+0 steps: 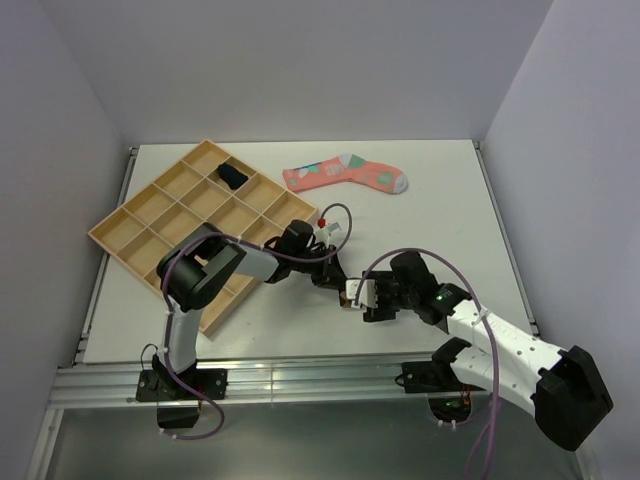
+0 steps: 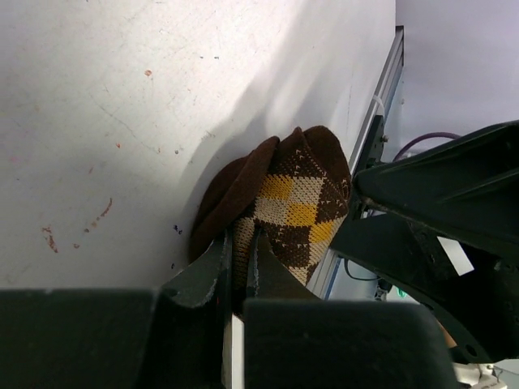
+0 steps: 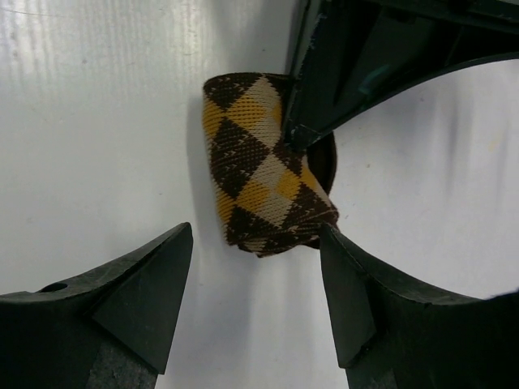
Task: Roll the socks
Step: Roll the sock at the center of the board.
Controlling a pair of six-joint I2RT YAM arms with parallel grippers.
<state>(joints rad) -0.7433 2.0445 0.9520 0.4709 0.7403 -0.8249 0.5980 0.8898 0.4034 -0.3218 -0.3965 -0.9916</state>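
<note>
The socks lie in three places. The brown-and-orange diamond-patterned sock (image 3: 259,174) sits as a tight roll on the white table (image 1: 450,200), between the two arms and not far from the front edge. The pink sock (image 1: 345,175) lies flat and unrolled toward the back. The navy sock (image 1: 232,177) is bundled in one compartment near the far corner of the wooden tray (image 1: 150,190) on the left. The left gripper (image 2: 239,263) has its jaws pressed together on a fold at one end of the roll, pinching the fabric. The right gripper (image 3: 253,243) stands with its jaws spread wide on either side of the roll, one finger just beside it, gripping nothing. To my eye this roll is as good as made, and the step in hand is bringing the open right gripper in to grip it while the left holds it. Done well, the left jaws would hold still so the fabric does not drag and unwind, with the right fingers closing gently on the bundle. The trouble I see is crowding: both grippers hang over one small bundle, so a sideways move by either could knock the other or nudge the roll toward the table's edge. The tray's near corner sits close behind the left arm. The pink sock lies well apart from both grippers.
</note>
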